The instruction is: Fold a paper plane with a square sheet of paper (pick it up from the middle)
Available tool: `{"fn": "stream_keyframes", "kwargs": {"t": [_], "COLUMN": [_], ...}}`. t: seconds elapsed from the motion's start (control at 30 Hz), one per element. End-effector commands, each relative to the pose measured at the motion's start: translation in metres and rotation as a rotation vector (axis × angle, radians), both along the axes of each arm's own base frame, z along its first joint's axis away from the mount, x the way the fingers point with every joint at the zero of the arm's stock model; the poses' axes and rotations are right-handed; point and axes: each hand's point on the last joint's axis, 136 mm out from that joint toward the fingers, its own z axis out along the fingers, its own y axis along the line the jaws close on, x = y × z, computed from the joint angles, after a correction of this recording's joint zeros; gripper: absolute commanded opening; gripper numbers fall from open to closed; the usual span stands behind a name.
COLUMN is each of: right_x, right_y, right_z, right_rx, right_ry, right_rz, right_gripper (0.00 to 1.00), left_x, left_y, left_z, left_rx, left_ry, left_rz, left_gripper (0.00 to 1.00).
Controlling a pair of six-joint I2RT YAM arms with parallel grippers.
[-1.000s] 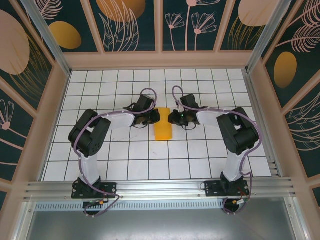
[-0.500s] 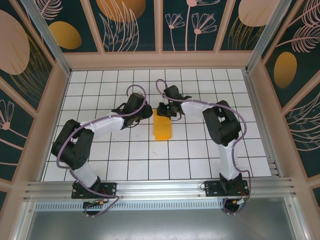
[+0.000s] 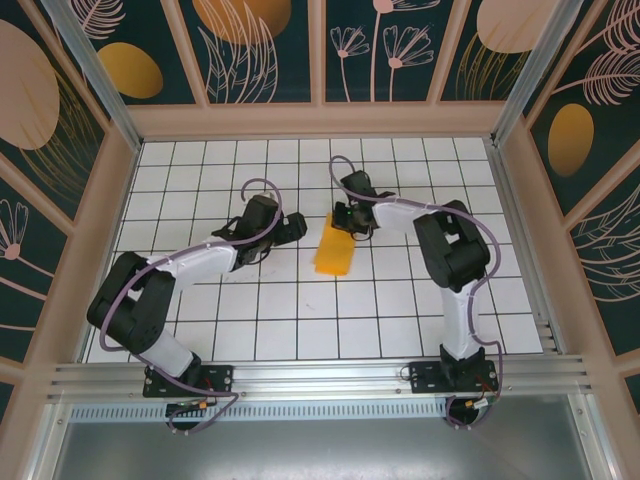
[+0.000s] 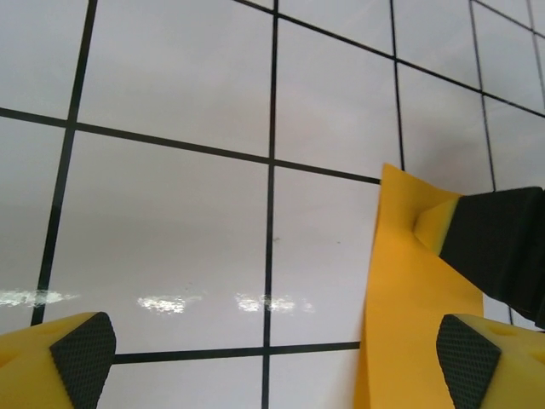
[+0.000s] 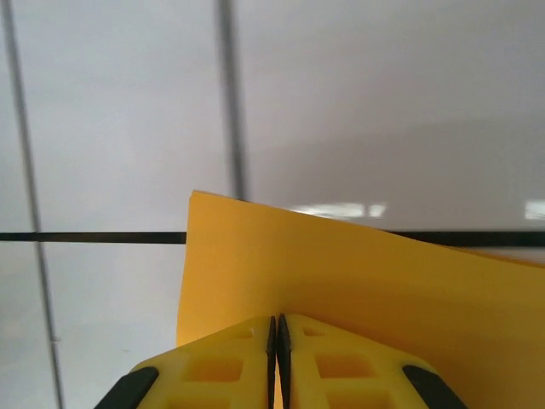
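Right gripper (image 5: 277,328) is seen resting on the far end of the folded sheet of paper (image 3: 334,255), its yellow fingers (image 5: 221,362) pressed together with nothing pinched between them. The sheet is thereby touched at one end and lies slanted across the white gridded table (image 3: 200,300), near its middle. Left gripper (image 4: 272,349) is held low over the tiles just beside the paper's left edge, its jaws wide apart with nothing between them. It is judged that the sheet is being steadied by one arm so that the next crease can be pressed by the other
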Motion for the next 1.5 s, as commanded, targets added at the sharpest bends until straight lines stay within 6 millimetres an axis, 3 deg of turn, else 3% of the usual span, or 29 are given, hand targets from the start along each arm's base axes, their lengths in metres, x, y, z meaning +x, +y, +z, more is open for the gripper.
{"fn": "stream_keyframes", "kwargs": {"t": [0.0, 0.13, 0.3, 0.53, 0.8, 1.03, 1.13, 1.27, 1.33, 1.37, 1.47], "right_x": [-0.012, -0.028, -0.047, -0.068, -0.084, -0.087, -0.087, -0.090, -0.093, -0.094, -0.100], "right_y": [-0.049, -0.062, -0.058, -0.052, -0.049, -0.051, -0.053, -0.053, -0.052, -0.052, -0.052], "right_z": [-0.003, 0.009, 0.025, 0.031, 0.032, 0.024, 0.023, 0.022, 0.021, 0.021, 0.022], "right_rx": [-0.072, -0.022, 0.109, 0.203, 0.273, 0.290, 0.296, 0.310, 0.315, 0.315, 0.319], "right_ry": [0.039, 0.034, 0.036, 0.046, 0.039, 0.046, 0.044, 0.047, 0.050, 0.052, 0.050], "right_rz": [-0.190, -0.273, -0.276, -0.181, -0.091, -0.083, -0.087, -0.077, -0.063, -0.057, -0.035], "right_gripper": [0.12, 0.15, 0.22, 0.21, 0.16, 0.16, 0.16, 0.16, 0.15, 0.15, 0.14], "left_x": [0.003, -0.004, -0.019, -0.043, -0.076, -0.090, -0.089, -0.086, -0.088, -0.082, -0.082], "left_y": [-0.009, -0.026, -0.056, -0.089, -0.127, -0.162, -0.171, -0.174, -0.167, -0.172, -0.168], "left_z": [0.023, 0.026, 0.023, 0.028, 0.037, 0.013, -0.007, -0.022, -0.039, -0.033, -0.045], "left_rx": [-0.083, -0.165, -0.294, -0.398, -0.462, -0.441, -0.380, -0.331, -0.283, -0.284, -0.247], "left_ry": [-0.070, -0.063, 0.001, 0.058, 0.086, 0.167, 0.208, 0.234, 0.266, 0.251, 0.271], "left_rz": [-0.043, -0.113, -0.204, -0.237, -0.289, -0.347, -0.350, -0.346, -0.328, -0.327, -0.313], "left_gripper": [0.99, 0.98, 0.79, 0.50, 0.34, 0.28, 0.26, 0.25, 0.24, 0.24, 0.23]}}
